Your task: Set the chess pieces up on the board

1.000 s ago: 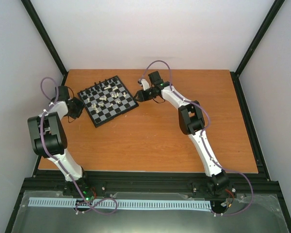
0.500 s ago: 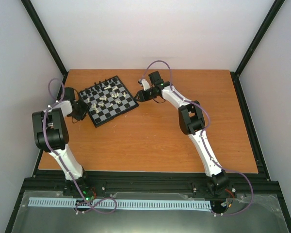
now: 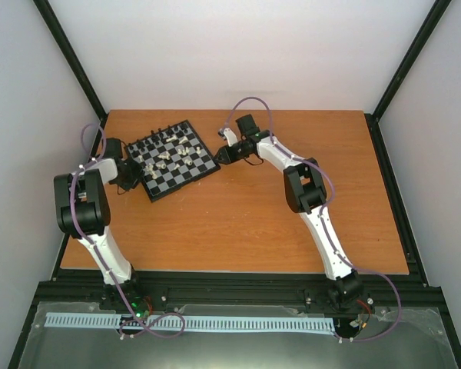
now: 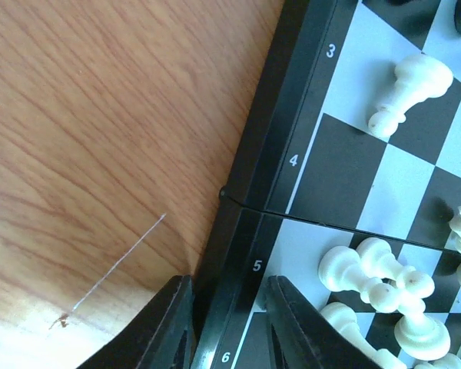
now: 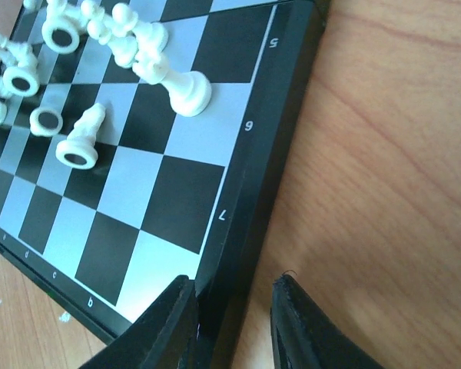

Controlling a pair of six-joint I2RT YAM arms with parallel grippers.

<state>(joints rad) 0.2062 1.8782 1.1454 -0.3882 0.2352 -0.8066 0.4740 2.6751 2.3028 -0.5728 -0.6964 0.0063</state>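
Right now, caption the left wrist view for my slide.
Left tool straddling the board rim, toppled white pieces beyond.

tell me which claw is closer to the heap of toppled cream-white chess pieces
Left. The left claw straddles the rim of the black-and-silver checkerboard right beside the heap of toppled cream-white chess pieces; the right claw straddles the opposite rim, a few squares away.

White rank numbers 3, 4, 5 and 6 run along the black rim of the board [image 4: 280, 138] in the left wrist view. The right wrist view shows 5, 6 and 7 printed on the rim, with tiny file letters along the adjoining edge that seem to read d, c and b.
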